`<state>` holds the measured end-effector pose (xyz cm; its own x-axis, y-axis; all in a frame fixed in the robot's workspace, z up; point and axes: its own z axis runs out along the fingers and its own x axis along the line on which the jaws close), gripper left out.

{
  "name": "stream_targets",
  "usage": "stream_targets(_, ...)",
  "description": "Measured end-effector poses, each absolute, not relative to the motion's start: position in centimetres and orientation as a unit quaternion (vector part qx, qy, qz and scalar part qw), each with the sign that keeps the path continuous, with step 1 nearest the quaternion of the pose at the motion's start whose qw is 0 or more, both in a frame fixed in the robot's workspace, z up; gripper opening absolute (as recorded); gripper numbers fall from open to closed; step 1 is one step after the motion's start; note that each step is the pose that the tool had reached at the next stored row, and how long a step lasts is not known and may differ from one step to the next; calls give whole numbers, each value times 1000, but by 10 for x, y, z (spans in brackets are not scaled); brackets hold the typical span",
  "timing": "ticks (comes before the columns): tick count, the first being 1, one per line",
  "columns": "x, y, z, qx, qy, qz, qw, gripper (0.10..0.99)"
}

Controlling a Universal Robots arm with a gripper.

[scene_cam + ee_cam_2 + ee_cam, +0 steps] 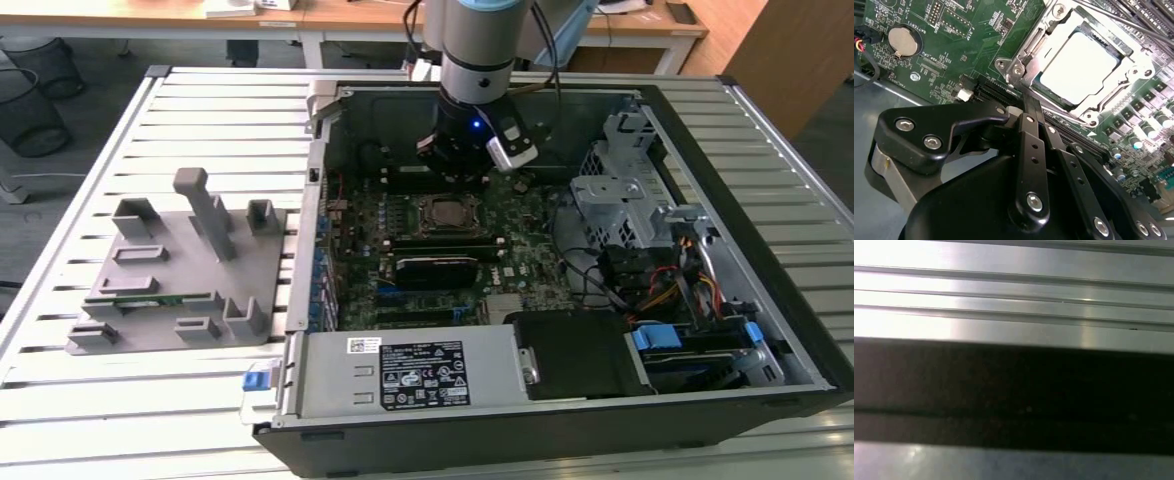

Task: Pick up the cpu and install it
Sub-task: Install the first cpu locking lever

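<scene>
One flat square silver-topped cpu (1079, 65) lies seated in the single metal-framed socket (1026, 50) of the green motherboard (467, 235). The black gripper (1029, 102) hangs just beside it, jaws pressed together, empty. One grey fixture (174, 265) rests on the slatted worktop (214, 100).

Slatted aluminium table (200, 110) carries grey fixture (180, 270) at exterior view's left, open black computer case (561, 420) just beside it.
</scene>
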<state>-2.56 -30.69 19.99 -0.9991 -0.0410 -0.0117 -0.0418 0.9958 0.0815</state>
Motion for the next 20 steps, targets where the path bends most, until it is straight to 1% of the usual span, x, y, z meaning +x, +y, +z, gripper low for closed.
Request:
stream_targets(7, -25, -307, 199, -21, 999, 40, 5, 106)
stream_targets(12, -25, -307, 199, -21, 999, 25, 5, 106)
stream_targets(20, -25, -305, 197, -21, 1000, 22, 5, 106)
